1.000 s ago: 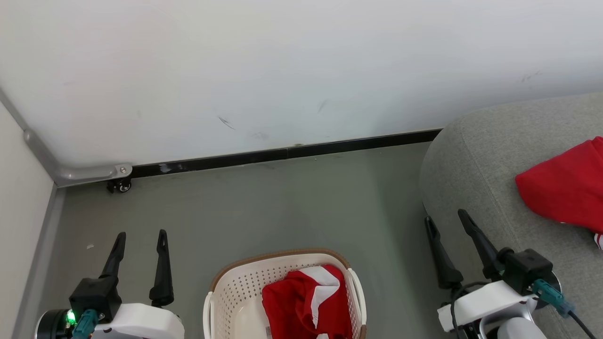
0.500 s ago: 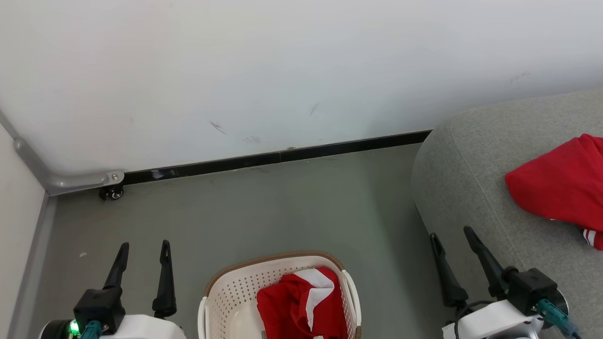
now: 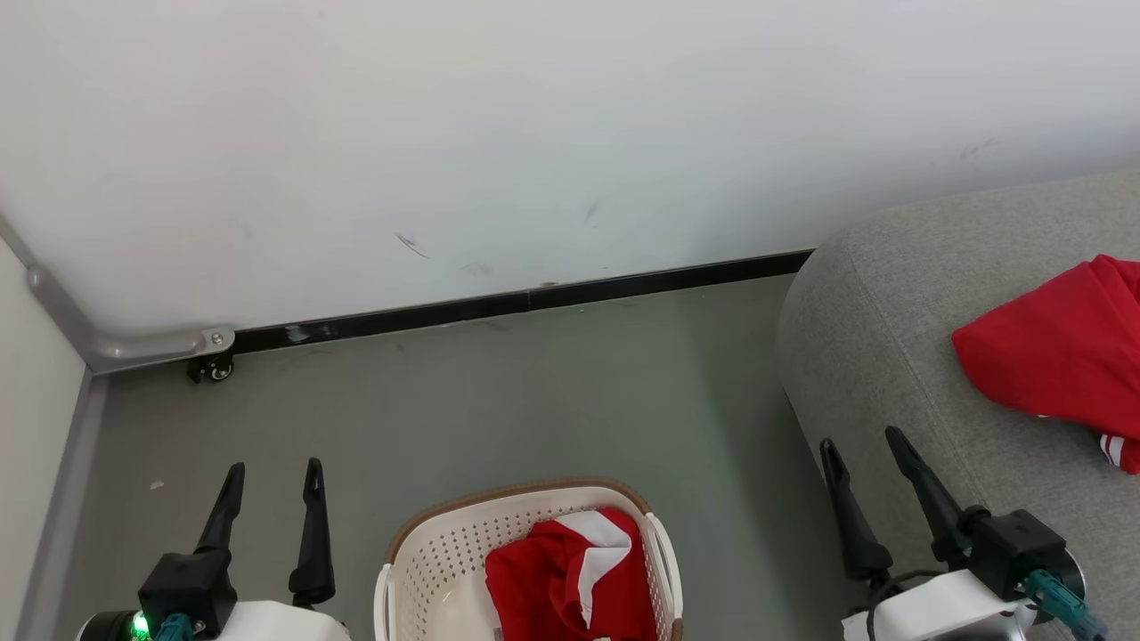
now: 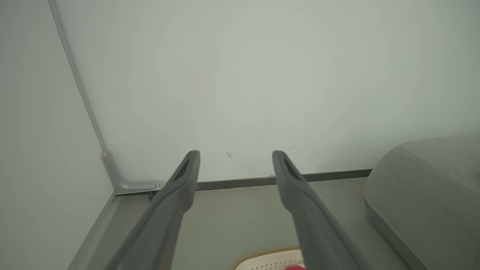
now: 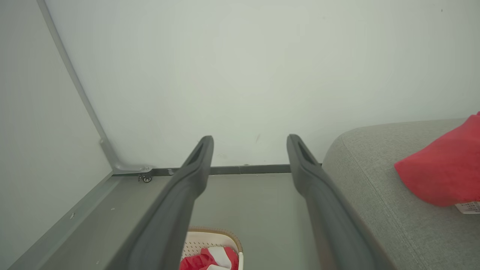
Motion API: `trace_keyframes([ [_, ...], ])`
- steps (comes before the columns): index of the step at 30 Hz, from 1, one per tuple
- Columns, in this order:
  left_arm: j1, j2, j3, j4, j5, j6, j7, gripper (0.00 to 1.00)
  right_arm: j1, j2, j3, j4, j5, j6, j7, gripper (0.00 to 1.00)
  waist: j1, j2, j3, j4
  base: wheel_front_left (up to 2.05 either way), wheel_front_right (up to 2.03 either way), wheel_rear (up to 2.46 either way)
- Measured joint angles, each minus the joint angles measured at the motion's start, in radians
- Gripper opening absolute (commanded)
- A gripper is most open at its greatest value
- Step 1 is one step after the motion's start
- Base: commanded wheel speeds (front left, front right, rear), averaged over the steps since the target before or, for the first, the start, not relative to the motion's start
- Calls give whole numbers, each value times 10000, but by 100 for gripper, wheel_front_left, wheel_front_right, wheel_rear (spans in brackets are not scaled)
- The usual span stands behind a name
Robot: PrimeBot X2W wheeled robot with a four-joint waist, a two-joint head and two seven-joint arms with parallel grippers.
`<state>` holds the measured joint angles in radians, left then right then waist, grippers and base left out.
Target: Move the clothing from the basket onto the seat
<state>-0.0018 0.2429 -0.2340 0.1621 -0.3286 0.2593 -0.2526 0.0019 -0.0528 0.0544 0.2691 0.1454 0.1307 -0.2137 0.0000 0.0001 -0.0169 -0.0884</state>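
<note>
Clothing point(image 3: 570, 579) in red and white lies heaped in the basket point(image 3: 445, 552) on the floor point(image 3: 534, 392), a second red garment point(image 3: 1060, 347) atop the seat point(image 3: 873, 303) near its edge; left hand point(image 3: 273, 466) and right hand point(image 3: 860, 437) hover released, empty.

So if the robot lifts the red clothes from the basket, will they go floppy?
Probably floppy: the crumpled red-and-white clothing lies in soft folds inside the cream perforated plastic basket. It looks thin, so likely light. It may dangle and unfold when lifted.
</note>
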Motion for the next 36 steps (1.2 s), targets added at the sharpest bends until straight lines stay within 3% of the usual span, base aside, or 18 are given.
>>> trace_keyframes([
  [21,91,6,75,-148,263,-238,0,100,201,44,-111,-631,-167,0,165,100,0,0,188,-84,0,0,0],
  [36,-744,107,-984,458,871,-1103,17,100,245,67,-550,-1170,-240,0,174,100,0,0,622,-261,0,0,0],
])
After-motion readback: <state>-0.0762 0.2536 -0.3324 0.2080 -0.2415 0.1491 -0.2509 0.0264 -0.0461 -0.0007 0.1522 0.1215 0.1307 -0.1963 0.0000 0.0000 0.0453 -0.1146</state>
